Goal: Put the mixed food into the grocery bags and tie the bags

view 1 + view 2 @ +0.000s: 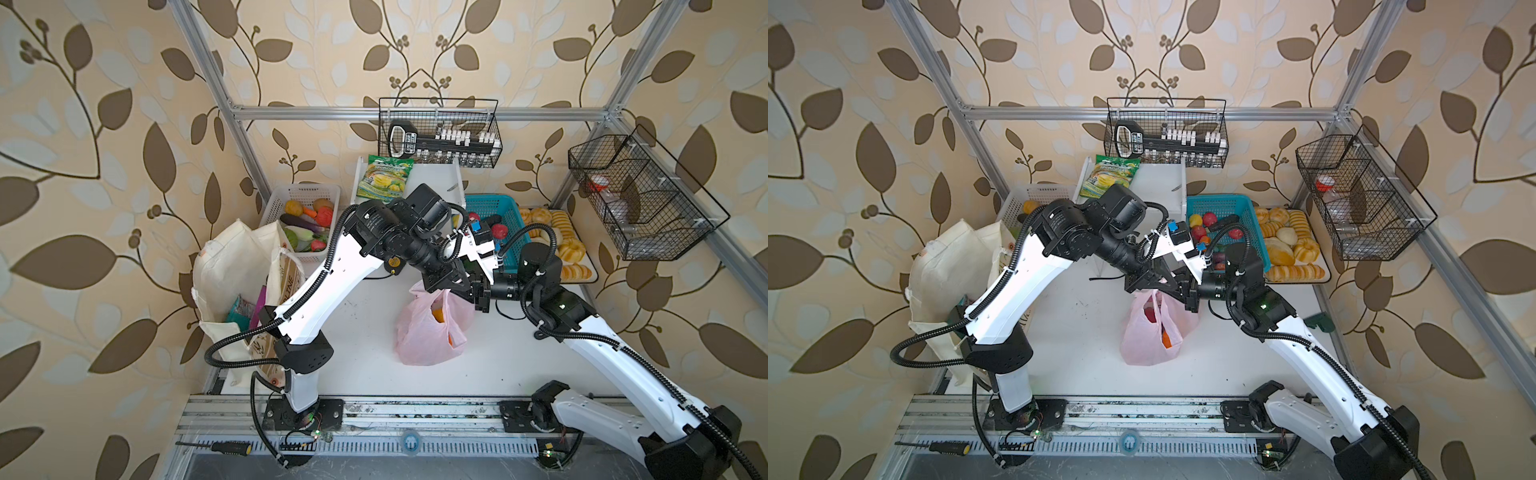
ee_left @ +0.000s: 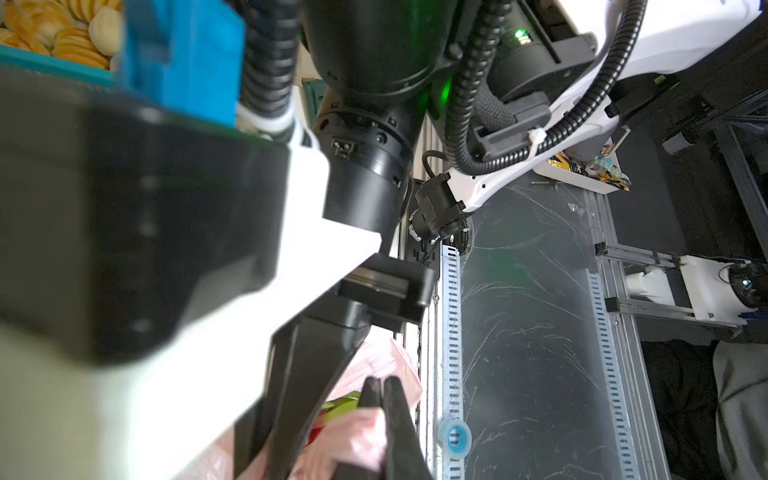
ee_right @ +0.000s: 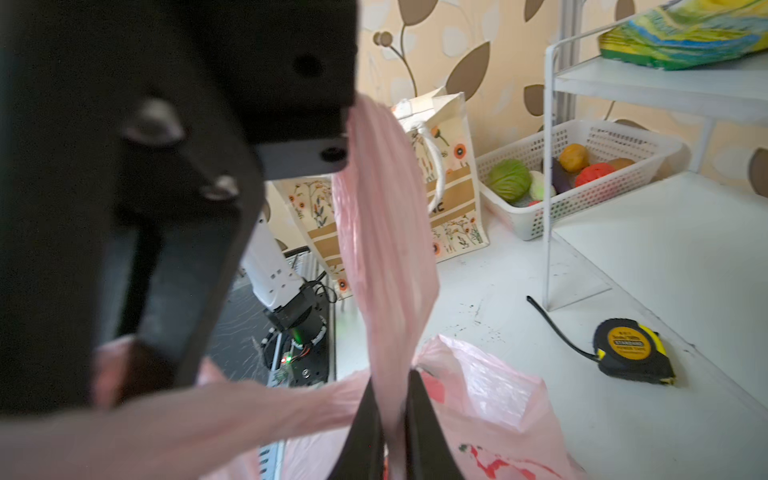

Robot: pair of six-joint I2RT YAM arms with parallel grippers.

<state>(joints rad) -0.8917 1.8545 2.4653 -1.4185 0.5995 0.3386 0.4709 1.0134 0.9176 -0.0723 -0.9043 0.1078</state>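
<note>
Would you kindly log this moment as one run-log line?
step: tying | left gripper: shut on pink bag | right gripper: part open around pink bag

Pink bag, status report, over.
Left gripper shut on pink bag plastic. Right gripper part open around a handle strip. Fruit inside, no knot visible. Tape measure apart, nothing blocking.

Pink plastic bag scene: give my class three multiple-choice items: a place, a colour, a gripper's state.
1. The green-and-yellow snack packet lies: A on the white shelf; B on the tabletop; C inside the tote.
2. The basket beside the bread rolls is: A white; B teal; C black.
3. The right gripper is: A wide open; B shut on a can; C part open around a handle of the pink plastic bag.
Key: A, it rests atop the shelf; B, teal mesh walls; C, a pink strip is between its part-open fingers.
</note>
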